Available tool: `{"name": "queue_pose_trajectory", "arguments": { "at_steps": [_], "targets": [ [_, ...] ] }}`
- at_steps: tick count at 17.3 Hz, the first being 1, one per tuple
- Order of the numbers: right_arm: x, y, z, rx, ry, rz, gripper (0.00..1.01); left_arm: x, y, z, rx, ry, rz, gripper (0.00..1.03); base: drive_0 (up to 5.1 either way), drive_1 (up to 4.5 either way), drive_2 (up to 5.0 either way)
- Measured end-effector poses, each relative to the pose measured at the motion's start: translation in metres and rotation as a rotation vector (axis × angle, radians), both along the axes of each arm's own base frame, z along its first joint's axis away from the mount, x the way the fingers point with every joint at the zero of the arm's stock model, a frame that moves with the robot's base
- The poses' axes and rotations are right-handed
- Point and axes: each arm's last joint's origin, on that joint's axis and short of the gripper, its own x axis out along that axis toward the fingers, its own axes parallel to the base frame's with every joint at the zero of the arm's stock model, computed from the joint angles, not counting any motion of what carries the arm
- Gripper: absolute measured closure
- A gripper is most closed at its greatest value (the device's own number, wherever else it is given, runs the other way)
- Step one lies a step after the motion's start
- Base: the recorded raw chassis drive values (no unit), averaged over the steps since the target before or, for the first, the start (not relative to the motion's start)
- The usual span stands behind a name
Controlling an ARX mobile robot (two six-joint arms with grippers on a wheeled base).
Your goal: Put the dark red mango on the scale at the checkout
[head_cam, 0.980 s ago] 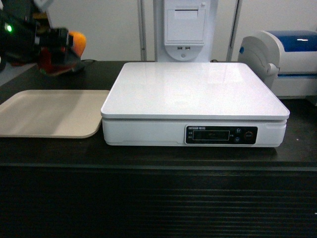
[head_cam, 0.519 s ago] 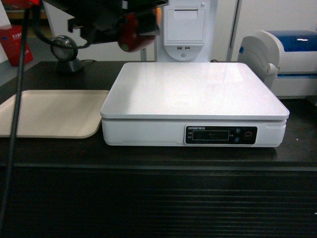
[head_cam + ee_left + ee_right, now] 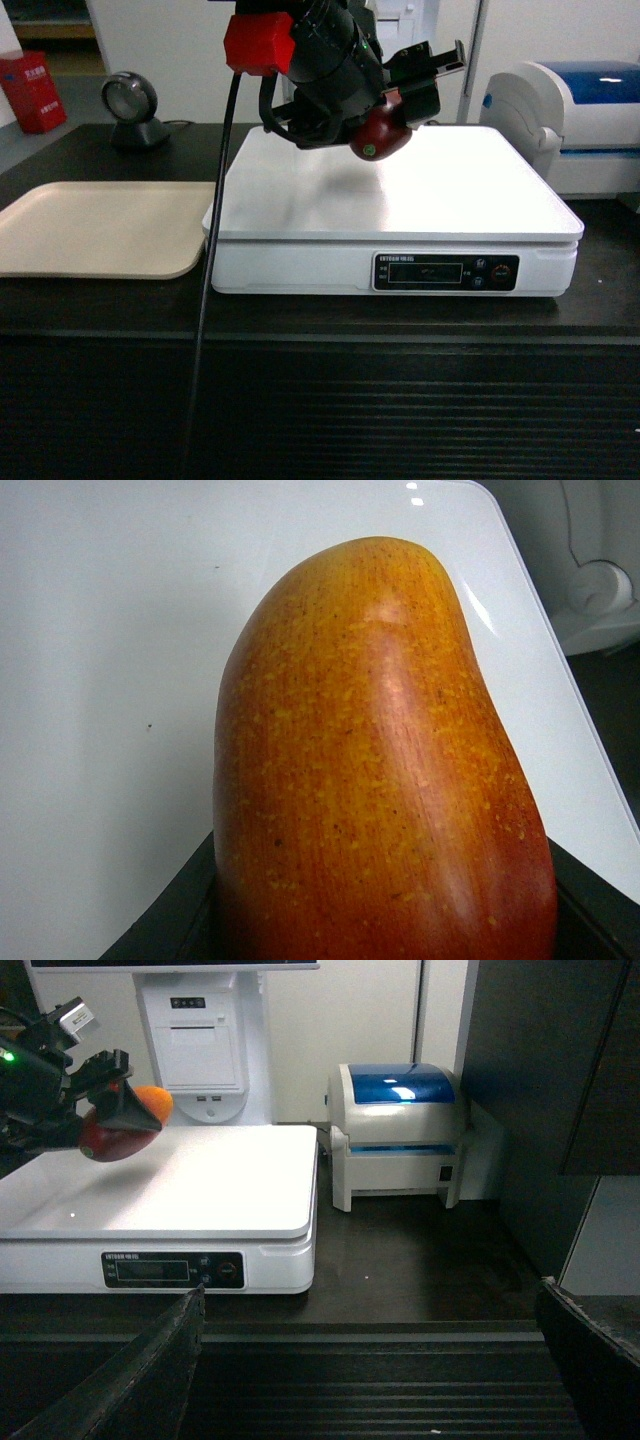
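Here the left tool (image 3: pixel 395 105) clamps the mango (image 3: pixel 379 134) above the scale (image 3: pixel 400 185), clear of its platter. Firm, smooth and rounded, it probably rolls; grip across its middle.

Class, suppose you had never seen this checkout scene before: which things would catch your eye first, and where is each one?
First, the dark red mango, gripped in the left end effector and hanging in the air above the back of the scale, not touching its platter. Next, the big white scale itself, mid-counter, with a beige tray to its left and a white-and-blue machine to its right.
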Motion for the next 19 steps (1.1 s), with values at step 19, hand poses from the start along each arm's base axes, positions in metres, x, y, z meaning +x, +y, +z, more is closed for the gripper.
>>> {"name": "queue_pose_trajectory", "arguments": {
  "at_steps": [19],
  "targets": [
    [0.000,0.000,0.000,0.000,0.000,0.000,0.03,0.028,-0.043,-0.027,0.190,-0.037,0.039,0.05,0.0,0.00,0.0]
  ]
}}
